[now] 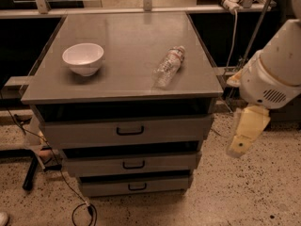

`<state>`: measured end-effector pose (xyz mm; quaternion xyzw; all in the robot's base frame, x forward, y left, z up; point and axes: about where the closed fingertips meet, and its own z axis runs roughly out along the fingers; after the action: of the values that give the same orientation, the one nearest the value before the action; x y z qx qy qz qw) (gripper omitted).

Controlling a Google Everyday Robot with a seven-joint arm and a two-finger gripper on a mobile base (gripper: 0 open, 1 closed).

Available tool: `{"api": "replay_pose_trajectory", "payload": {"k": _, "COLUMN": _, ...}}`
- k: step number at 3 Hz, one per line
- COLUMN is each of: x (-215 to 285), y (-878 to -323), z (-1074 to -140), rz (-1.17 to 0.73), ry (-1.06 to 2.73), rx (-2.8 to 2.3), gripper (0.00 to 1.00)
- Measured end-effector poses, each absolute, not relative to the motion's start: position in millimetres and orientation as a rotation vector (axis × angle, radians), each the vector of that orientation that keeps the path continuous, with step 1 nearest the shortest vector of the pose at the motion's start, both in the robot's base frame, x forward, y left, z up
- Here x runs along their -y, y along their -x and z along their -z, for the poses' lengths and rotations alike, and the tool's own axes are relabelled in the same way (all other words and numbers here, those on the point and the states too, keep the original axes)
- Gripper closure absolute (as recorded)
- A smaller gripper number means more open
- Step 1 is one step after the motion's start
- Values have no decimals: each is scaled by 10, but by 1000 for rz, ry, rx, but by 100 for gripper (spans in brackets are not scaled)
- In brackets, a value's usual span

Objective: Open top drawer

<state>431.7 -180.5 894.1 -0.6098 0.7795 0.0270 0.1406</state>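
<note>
The top drawer (84, 133) is the widest grey front of three, just under the grey table top (127, 32), with a dark gap above it. Its small black loop handle (130, 131) sits at the middle of the front. My gripper (244, 135) is a cream-coloured piece hanging down from the white arm (275, 74) at the right edge. It is to the right of the drawer front, at about its height, apart from the cabinet and holding nothing that I can see.
Two narrower drawers (134, 164) (136, 186) lie below the top one. A white bowl (83, 58) and a lying plastic bottle (168, 67) rest on the table top. Cables (70, 192) and a dark leg (32, 171) lie on the speckled floor at the left.
</note>
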Motion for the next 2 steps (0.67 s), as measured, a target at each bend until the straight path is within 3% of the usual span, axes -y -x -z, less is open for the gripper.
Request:
{"api": "replay_pose_trajectory", "payload": {"k": 1, "x": 1685, "y": -4298, "z": -8578, "rz": -199, "ry": 1771, "rx": -2315, "gripper": 0}}
{"api": "replay_pose_trajectory", "payload": {"k": 2, "x": 1686, "y": -4299, "z": -8565, "rz": -202, "ry": 1770, "rx": -2317, "gripper": 0}}
